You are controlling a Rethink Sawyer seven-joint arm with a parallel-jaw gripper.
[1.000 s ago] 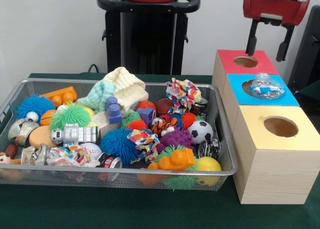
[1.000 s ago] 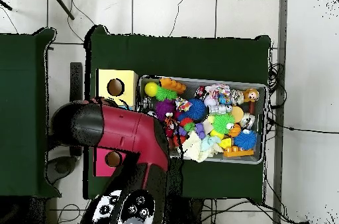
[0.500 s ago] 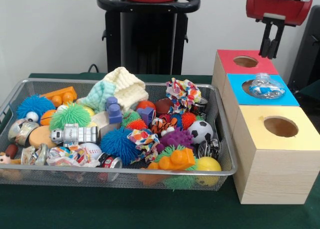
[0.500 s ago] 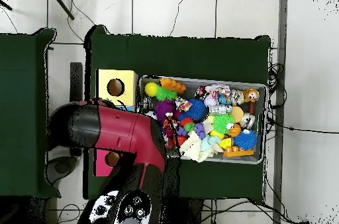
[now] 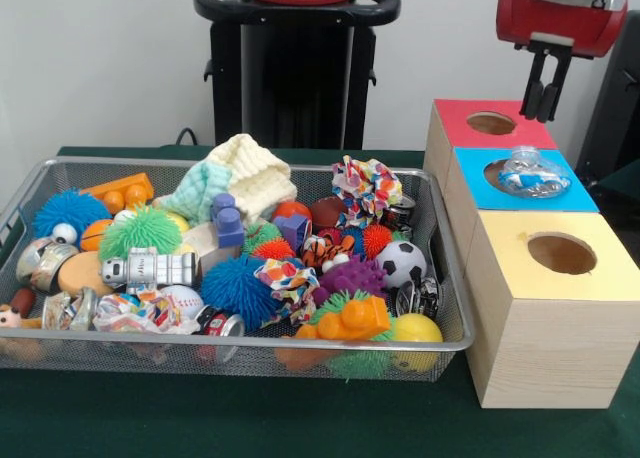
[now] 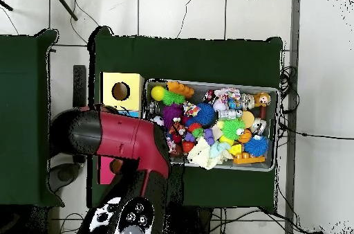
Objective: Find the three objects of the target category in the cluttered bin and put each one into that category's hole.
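While the green-clothed surface [image 5: 300, 428] carries everything, the wire mesh bin [image 5: 445, 278] takes up its middle and nine o'clock side in the front view, heaped with toys. At three o'clock of the bin stand three wooden boxes in a row: a yellow-topped box [image 5: 555, 318] nearest, a blue-topped box [image 5: 480, 193] behind it, and a red-topped box [image 5: 455, 123] farthest, each with a round hole in its lid. High at one o'clock hangs the red arm [image 5: 560, 13], and its black pincer [image 5: 543, 106] points down just above the far edge of the red-topped box, its two fingers drawn together with nothing between them. A clear crumpled plastic bottle [image 5: 530, 173] lies over the hole of the blue-topped box, not fallen through. Within the bin, a knitted cloth [image 5: 245, 178] rises at twelve o'clock, a blue spiky ball [image 5: 235, 288] sits near the centre, a soccer ball [image 5: 402, 263] lies toward three o'clock, and a yellow ball [image 5: 415, 330] rests at five o'clock. From overhead, the arm covers the blue-topped and red-topped boxes.
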